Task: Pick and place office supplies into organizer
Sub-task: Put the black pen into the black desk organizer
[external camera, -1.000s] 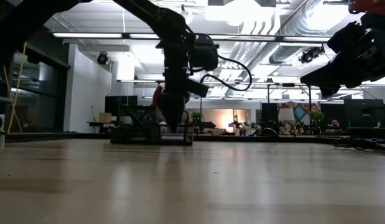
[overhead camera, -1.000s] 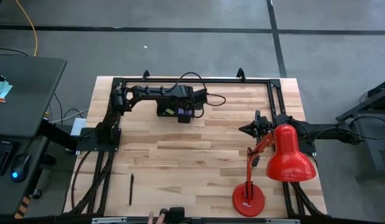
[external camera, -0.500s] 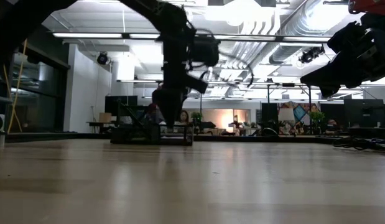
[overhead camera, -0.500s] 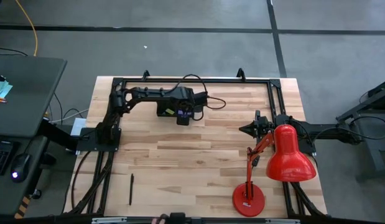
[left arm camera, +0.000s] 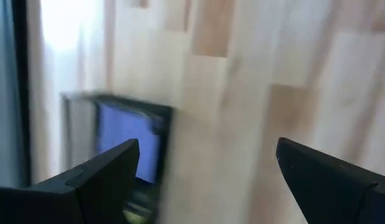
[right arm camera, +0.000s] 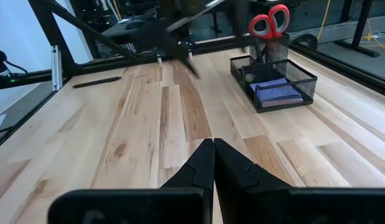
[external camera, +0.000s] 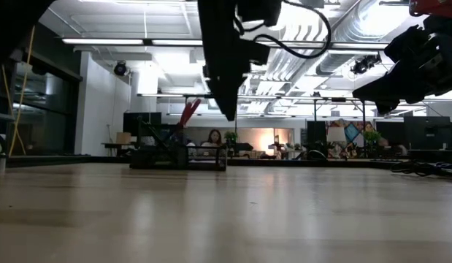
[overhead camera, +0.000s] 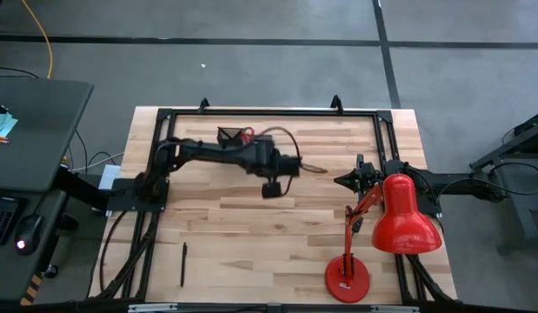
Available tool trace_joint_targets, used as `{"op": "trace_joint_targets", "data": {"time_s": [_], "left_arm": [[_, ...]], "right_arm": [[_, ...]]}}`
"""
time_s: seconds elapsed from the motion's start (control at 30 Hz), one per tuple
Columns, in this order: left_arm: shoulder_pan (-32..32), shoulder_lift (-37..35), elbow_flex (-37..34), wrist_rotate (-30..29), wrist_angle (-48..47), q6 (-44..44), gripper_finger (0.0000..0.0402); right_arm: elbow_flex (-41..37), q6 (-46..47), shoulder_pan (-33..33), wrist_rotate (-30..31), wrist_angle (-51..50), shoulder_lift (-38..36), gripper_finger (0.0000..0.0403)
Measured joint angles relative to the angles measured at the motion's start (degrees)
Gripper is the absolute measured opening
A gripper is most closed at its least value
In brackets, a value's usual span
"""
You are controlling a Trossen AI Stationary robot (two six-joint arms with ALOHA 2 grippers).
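Observation:
The black mesh organizer stands near the table's far edge. Red-handled scissors stick up out of one compartment, and a purple note pad lies in another. A thin dark pen lies on the table near its near left corner. My left gripper hangs open and empty over bare wood, to the right of and nearer than the organizer. In the low view it is well above the table. My right gripper is shut and waits at the table's right side.
A large red desk lamp stands at the near right, with its round base on the table. A black metal frame runs along the far and side edges. Bare wood spans the table's middle.
My left gripper has swung away from above the organizer toward the table's right and near side and has risen. The organizer with the red scissors, which the arm had covered from above, now shows in part. The right arm has kept still.

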Motion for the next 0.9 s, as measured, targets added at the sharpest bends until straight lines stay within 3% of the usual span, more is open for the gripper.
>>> {"op": "trace_joint_targets", "data": {"time_s": [0.07, 0.13, 0.37, 0.53, 0.63, 0.77, 0.9], "left_arm": [[-2.49, 0.00, 0.00, 0.30, -1.60, -8.70, 0.0363], [-4.97, 0.00, 0.00, 0.72, -4.27, -11.39, 0.0363], [-14.34, 0.11, -3.18, 0.53, -12.94, 4.67, 0.0363], [-17.75, 0.11, -6.28, -3.83, -12.09, 5.89, 0.0363], [-17.76, 0.15, -7.17, -3.56, -12.86, -3.77, 0.0363], [-16.81, 0.02, -9.15, 0.26, -19.04, -25.48, 0.0363], [-18.08, 0.07, -12.33, 2.62, -19.40, -44.42, 0.0363]], "right_arm": [[0.00, 0.00, 0.01, -0.02, 0.01, -0.01, 0.0000], [0.01, 0.00, 0.02, -0.02, 0.00, -0.01, 0.0000], [0.01, 0.00, 0.00, -0.02, 0.02, 0.00, 0.0000], [0.02, 0.00, 0.01, -0.01, 0.02, -0.02, 0.0000], [0.01, 0.00, 0.02, -0.02, 0.01, -0.02, 0.0000], [0.02, 0.00, 0.02, -0.02, 0.00, -0.02, 0.0000], [0.02, 0.00, 0.01, -0.02, 0.02, -0.02, 0.0000]]}}
